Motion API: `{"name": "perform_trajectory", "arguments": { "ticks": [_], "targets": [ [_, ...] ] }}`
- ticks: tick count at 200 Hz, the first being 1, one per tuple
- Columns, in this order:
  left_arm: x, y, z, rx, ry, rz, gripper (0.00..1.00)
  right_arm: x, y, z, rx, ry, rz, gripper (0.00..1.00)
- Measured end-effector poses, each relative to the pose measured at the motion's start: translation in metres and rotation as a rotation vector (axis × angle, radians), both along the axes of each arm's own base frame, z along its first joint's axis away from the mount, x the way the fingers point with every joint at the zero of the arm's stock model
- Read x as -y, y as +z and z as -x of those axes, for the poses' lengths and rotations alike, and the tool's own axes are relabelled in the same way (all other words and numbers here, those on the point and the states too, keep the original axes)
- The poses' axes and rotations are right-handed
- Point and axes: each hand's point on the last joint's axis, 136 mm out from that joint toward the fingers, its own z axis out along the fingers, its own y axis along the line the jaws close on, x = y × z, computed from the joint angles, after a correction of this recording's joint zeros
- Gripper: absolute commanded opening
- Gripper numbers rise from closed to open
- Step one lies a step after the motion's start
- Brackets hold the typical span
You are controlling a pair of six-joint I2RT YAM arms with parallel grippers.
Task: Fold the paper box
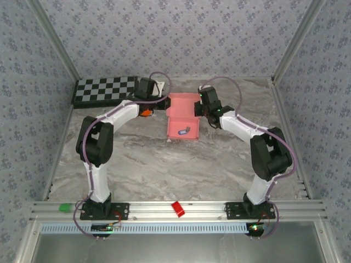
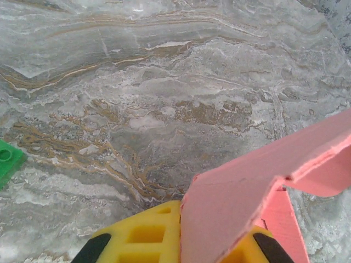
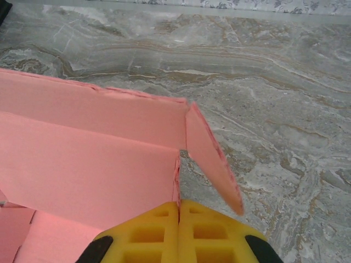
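Position: the paper box [image 1: 184,112] sits on the marble table [image 1: 164,170] just past its centre toward 12 o'clock, between the two grippers.

Orientation: the box is part-folded, with raised walls and its open face upward. In the top view its long axis runs from 12 to 6 o'clock, the near end leaning slightly toward 7 o'clock. A small blue item [image 1: 184,131] lies on the pink panel at the 6 o'clock end.

Left gripper [image 1: 164,104]: it meets the box at the 10 o'clock corner. In the left wrist view the yellow fingers [image 2: 142,235] are clamped on a raised pink flap that rises between them.

Right gripper [image 1: 200,109]: it meets the box on the 3 o'clock wall. In the right wrist view the yellow pads [image 3: 148,230] are pressed fully together, and the upright corner edge of the box runs down into their seam. A loose end flap angles outward beside that corner.

Surroundings:
- A checkerboard [image 1: 104,91] lies at 10 o'clock, well apart from the box
- An orange piece [image 1: 145,113] sits under the left forearm, near the box at 9 o'clock
- A green block [image 2: 6,160] lies on the table at the left edge of the left wrist view
- A red piece [image 1: 177,209] and a green piece [image 1: 66,207] rest on the base rail [image 1: 219,207] at 6 and 7 o'clock

Nothing lies on the table between the box and the arm bases
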Motion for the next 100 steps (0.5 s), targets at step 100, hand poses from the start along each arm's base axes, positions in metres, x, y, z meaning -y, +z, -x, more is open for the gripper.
{"name": "perform_trajectory", "arguments": {
  "ticks": [100],
  "targets": [
    [-0.003,-0.004,0.007,0.049,0.052,0.033,0.15,-0.002,-0.011,0.011,0.037,-0.056,-0.010,0.09]
  ]
}}
